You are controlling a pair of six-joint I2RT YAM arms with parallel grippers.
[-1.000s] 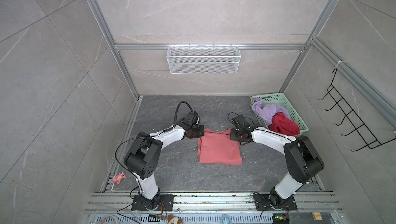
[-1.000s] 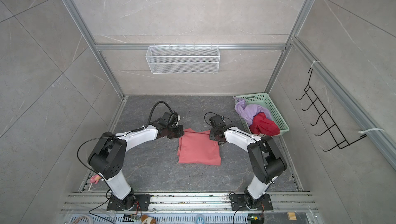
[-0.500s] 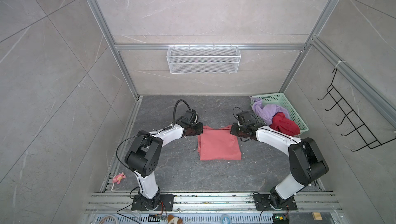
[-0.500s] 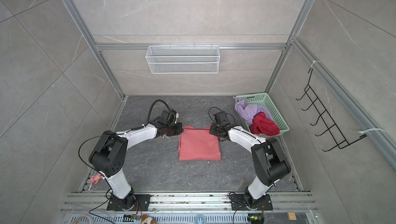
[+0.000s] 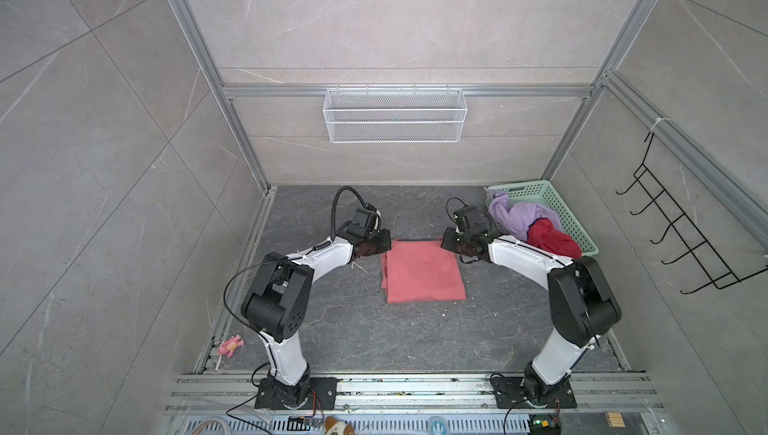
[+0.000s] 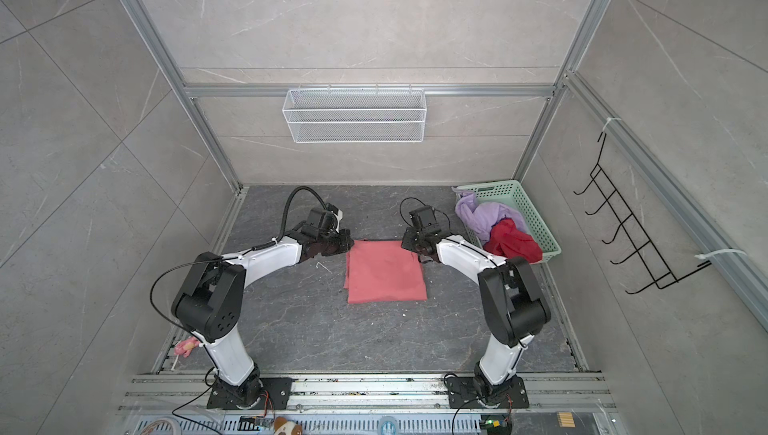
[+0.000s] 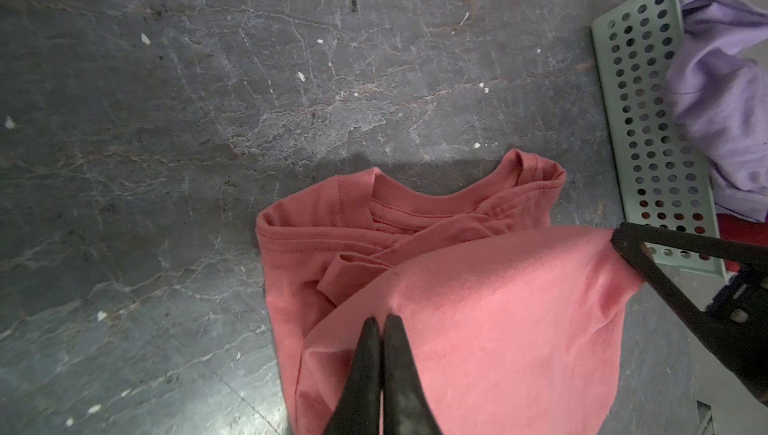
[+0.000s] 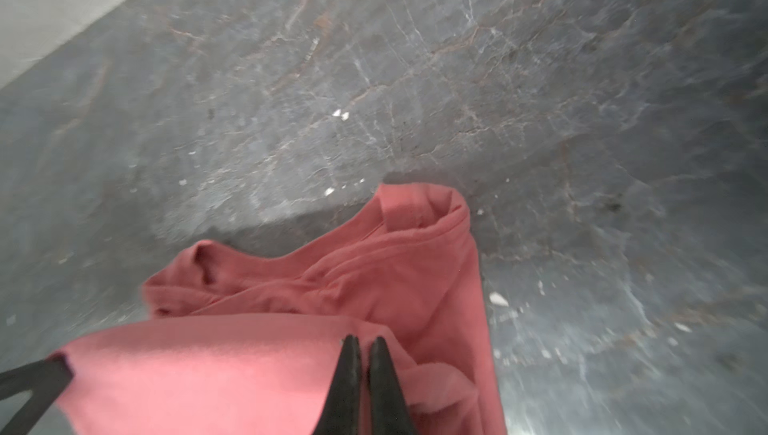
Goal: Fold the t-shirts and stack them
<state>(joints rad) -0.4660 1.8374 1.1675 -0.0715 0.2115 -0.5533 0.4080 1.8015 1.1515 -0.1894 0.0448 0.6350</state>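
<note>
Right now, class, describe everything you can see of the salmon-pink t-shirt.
The salmon-pink t-shirt looks like soft cotton knit, folded into a rough rectangle on the dark marbled table. Its top layer is lifted at the far edge, pinched at one corner by the left gripper and at the other by the right gripper, both shut. Underneath, the ribbed round collar and stitched hems show.

Even, soft light; top views sharp but bowed at edges; right wrist view motion-blurred, left wrist view crisp.

White links (image 5: pixel 328 256), black joints (image 5: pixel 276 308), black cables (image 5: pixel 333 212).
</note>
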